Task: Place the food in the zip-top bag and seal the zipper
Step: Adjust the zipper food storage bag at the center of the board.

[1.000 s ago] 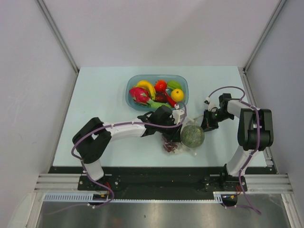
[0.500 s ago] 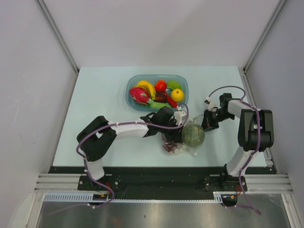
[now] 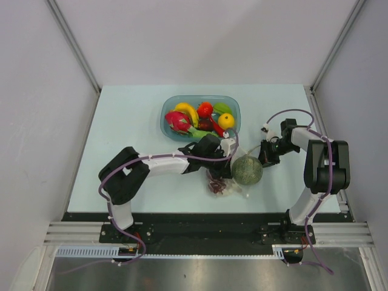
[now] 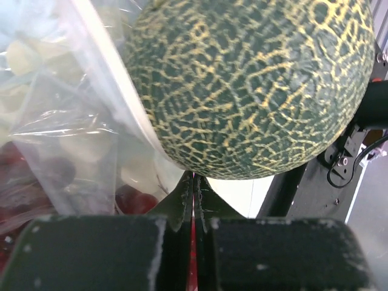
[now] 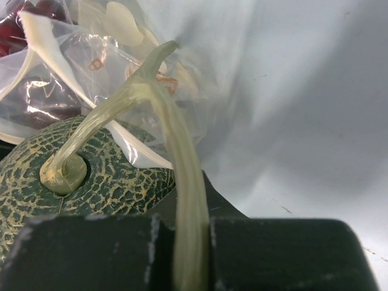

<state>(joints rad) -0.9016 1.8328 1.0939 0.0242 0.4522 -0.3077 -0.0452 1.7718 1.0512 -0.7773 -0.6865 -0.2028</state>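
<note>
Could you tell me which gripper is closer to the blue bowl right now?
Left. The left gripper is just in front of the blue bowl, at the bag; the right gripper is farther, past the bowl's right end, beyond the green ball.

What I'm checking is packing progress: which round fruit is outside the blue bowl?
The netted green melon, its stalk pinched by the right claw; the orange and the red fruit lie in the bowl.

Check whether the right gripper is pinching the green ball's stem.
Yes, the right gripper is shut on the pale stem that rises from the green netted ball.
</note>
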